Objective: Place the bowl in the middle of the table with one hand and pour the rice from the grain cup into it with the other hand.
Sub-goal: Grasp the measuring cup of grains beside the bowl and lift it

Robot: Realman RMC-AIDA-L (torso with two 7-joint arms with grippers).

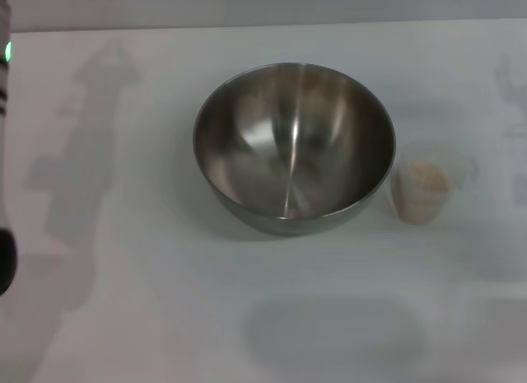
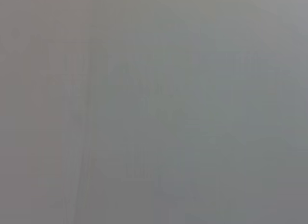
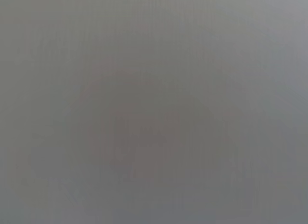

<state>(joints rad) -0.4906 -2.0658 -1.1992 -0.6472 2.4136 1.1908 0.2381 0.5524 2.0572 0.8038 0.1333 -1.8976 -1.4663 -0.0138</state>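
The stainless-steel bowl stands upright and empty near the middle of the white table in the head view. The clear grain cup stands upright just to the right of the bowl, close to its rim. It holds pale rice. Only a sliver of my left arm shows at the left edge of the view, with a green light above it, far from the bowl. My right gripper is out of view. Both wrist views show only blank grey.
Arm shadows lie on the table to the left of the bowl and at the far right. A faint oval shadow lies on the table in front of the bowl. The table's back edge runs along the top of the view.
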